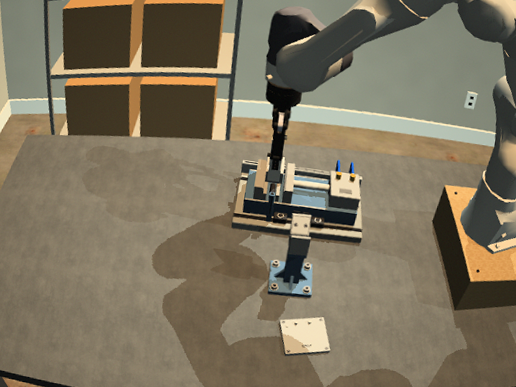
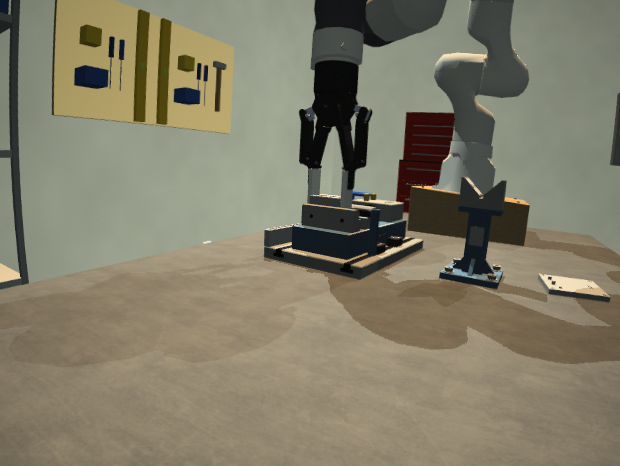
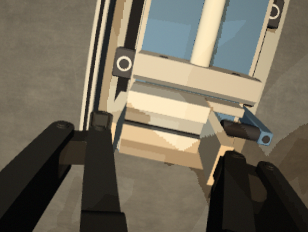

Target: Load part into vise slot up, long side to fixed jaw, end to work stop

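Observation:
My gripper (image 1: 274, 175) (image 2: 329, 200) (image 3: 163, 116) points down into the vise, shut on the part with one finger at each end. The part (image 3: 167, 106) lies low between the jaws, its long side parallel to them; its banded top looks like the slot facing up. A thin dark line separates it from the fixed jaw (image 1: 260, 181) (image 2: 325, 217) (image 3: 155, 140). The moving jaw (image 1: 289, 182) (image 3: 195, 75) is on its other side. The work stop (image 3: 240, 129) points at the right finger. The two bars are hidden, so contact with them cannot be told.
The air cylinder (image 1: 344, 194) is at the vise's right end. The V-block (image 1: 300, 226) (image 2: 493, 197) stands on its blue post in front of the vise. The infeed plate (image 1: 304, 338) (image 2: 573, 285) lies beyond it with no part on it. The stop's blue bracket (image 2: 374, 233) rises beside the fixed jaw.

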{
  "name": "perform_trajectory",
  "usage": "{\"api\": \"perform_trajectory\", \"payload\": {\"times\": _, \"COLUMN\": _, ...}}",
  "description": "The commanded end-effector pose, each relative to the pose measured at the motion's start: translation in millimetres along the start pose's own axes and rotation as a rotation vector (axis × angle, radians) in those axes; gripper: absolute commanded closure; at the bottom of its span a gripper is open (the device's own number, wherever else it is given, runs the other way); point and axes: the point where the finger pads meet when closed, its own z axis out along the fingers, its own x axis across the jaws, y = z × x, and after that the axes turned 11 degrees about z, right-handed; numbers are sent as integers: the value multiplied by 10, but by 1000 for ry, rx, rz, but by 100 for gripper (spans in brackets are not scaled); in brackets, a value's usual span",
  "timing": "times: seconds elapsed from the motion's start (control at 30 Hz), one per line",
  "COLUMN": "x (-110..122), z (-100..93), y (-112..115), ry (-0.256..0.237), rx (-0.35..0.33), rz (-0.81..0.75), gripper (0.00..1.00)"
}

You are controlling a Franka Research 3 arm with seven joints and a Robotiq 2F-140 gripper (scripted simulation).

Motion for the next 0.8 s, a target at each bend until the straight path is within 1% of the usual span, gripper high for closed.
{"api": "perform_trajectory", "payload": {"times": 0.0, "x": 8, "z": 0, "y": 12, "ry": 1, "rx": -3, "rz": 4, "gripper": 100}}
{"api": "perform_trajectory", "payload": {"times": 0.2, "x": 8, "z": 0, "y": 12, "ry": 1, "rx": -3, "rz": 4, "gripper": 100}}
{"api": "perform_trajectory", "payload": {"times": 0.23, "x": 8, "z": 0, "y": 12, "ry": 1, "rx": -3, "rz": 4, "gripper": 53}}
{"api": "perform_trajectory", "payload": {"times": 0.77, "x": 8, "z": 0, "y": 12, "ry": 1, "rx": -3, "rz": 4, "gripper": 53}}
